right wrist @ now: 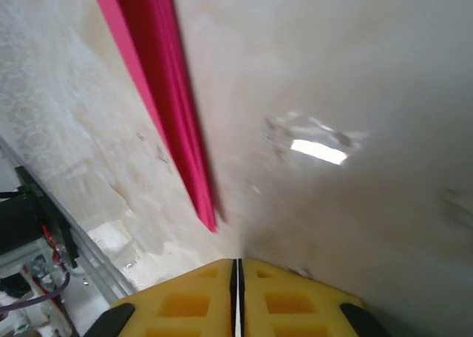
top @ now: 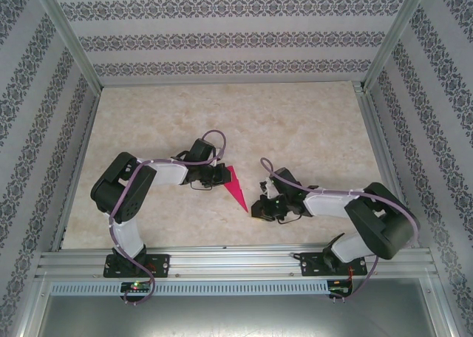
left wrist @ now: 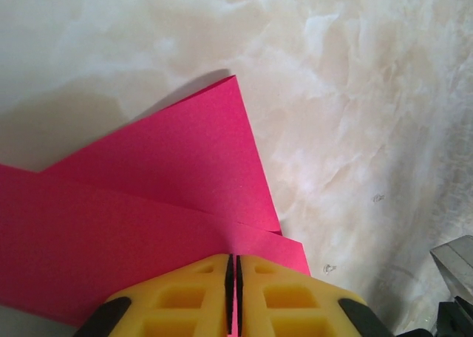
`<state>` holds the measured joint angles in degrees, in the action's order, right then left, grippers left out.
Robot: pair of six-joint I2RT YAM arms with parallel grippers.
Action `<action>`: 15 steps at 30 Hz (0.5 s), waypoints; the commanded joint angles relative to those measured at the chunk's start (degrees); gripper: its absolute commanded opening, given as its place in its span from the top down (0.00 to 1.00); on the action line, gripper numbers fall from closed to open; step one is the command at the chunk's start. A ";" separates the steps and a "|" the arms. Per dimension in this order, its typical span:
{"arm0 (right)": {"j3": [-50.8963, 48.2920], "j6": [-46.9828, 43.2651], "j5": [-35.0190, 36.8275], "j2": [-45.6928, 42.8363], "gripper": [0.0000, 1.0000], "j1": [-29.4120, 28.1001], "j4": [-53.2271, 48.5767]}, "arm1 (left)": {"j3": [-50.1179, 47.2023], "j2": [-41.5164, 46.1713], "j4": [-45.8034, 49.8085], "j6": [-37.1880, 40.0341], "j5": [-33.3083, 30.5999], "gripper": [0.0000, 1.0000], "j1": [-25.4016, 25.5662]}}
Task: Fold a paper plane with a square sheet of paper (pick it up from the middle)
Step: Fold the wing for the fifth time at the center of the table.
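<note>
The paper plane (top: 236, 188) lies on the table between the arms as a narrow magenta-pink dart, its point toward the near edge. In the left wrist view its layered folds (left wrist: 148, 204) spread out in front of and under my yellow fingers (left wrist: 185, 300). My left gripper (top: 219, 176) sits at the dart's left edge with its jaws slightly open; its tips (left wrist: 233, 264) rest on the paper, and I cannot tell if any paper is pinched. My right gripper (top: 256, 207) is slightly open and empty, just right of the dart's tip. In the right wrist view the pink point (right wrist: 207, 211) ends a little ahead of it (right wrist: 237, 267).
The marble-patterned tabletop (top: 295, 130) stretches away behind the arms, enclosed by patterned walls and aluminium posts (top: 70, 38). A metal rail (top: 236, 263) runs along the near edge, holding both arm bases. Part of that rail and some wiring (right wrist: 37, 233) show at the left of the right wrist view.
</note>
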<state>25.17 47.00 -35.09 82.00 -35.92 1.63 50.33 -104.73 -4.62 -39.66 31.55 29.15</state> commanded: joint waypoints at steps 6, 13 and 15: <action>5.73 -6.37 13.69 -9.91 0.70 2.91 -12.07 | 9.47 6.66 20.03 6.00 -8.32 0.67 1.31; 8.29 -7.13 22.08 -11.42 0.52 4.09 -9.28 | 18.23 10.74 44.55 -2.24 -30.03 0.48 5.87; 8.65 -6.47 22.17 -10.04 0.52 4.66 -7.52 | 20.79 9.89 48.48 -5.03 -33.01 0.46 8.81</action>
<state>32.53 41.15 -17.08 70.76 -32.08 -7.25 69.14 -94.08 29.76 -39.88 7.97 34.15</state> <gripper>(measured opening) 0.483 0.536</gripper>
